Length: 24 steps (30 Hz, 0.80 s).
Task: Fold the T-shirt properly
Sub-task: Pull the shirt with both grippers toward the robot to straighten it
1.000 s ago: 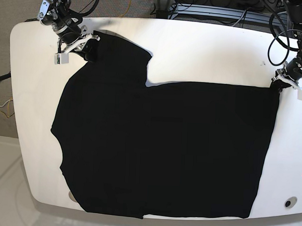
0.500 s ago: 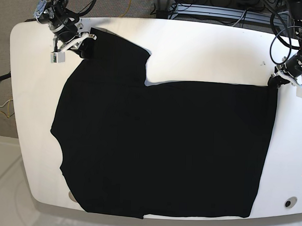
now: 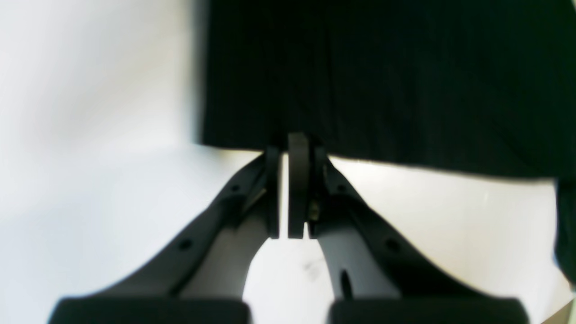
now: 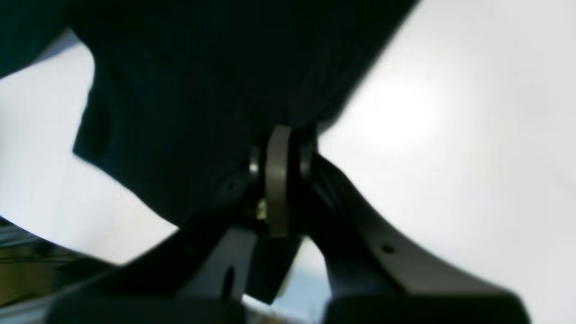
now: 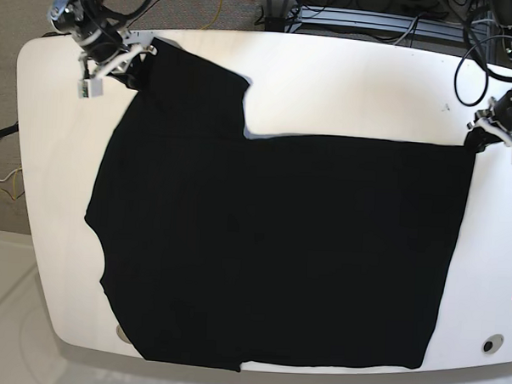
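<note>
Fingers point(image 3: 299, 153) of the left arm and those of the right point(image 4: 279, 148) are clamped on far corners of the T-shirt point(image 5: 271, 244), spread across the tabletop point(image 5: 346, 85); next, that edge should be pulled further toward the table's far edge.

A robotics lab is showing here. A white table point(image 5: 346, 85) is sitting below cables point(image 5: 357, 18) and aluminium framing point(image 5: 416, 25).

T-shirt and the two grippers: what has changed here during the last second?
The right gripper drew the T-shirt sleeve toward the table's far left corner. The left gripper shifted slightly toward the far edge with its corner. Both stayed shut on the cloth; the body stayed flat.
</note>
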{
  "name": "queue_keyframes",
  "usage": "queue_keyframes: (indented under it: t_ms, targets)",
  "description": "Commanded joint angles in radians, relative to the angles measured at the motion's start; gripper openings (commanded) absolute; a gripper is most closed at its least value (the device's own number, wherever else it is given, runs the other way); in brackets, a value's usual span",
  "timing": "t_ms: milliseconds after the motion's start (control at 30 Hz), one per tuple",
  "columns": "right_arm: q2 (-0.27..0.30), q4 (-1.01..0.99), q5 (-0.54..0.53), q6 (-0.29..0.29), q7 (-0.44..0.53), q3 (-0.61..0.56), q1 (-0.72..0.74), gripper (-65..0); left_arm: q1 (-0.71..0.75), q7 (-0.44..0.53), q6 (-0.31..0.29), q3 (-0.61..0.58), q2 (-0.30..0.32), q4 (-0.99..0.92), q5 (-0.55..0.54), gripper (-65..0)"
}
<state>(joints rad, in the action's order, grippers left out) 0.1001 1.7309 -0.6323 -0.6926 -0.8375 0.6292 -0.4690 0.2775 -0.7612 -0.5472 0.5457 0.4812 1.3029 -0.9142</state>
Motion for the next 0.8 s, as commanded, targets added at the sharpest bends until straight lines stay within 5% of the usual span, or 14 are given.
queue_keyframes:
  t_ms: [0, 367, 767]
  targets:
    - [0.014, 0.039, -0.011, -0.006, 0.0, 0.018, -0.014, -65.0, 0.018, -0.009, -0.01, 0.033, 0.019, 0.044, -0.017, -65.0]
    - [0.016, 0.116, -0.033, -0.006, -0.03, 0.1, -0.1, -65.0, 0.157, -0.052, -0.041, 0.134, -0.013, 0.185, -0.045, -65.0]
    - [0.027, 0.079, -0.18, -0.006, -0.055, 0.177, -0.168, -65.0, 0.271, -0.037, -0.066, 0.163, -0.009, 0.242, -0.063, -65.0]
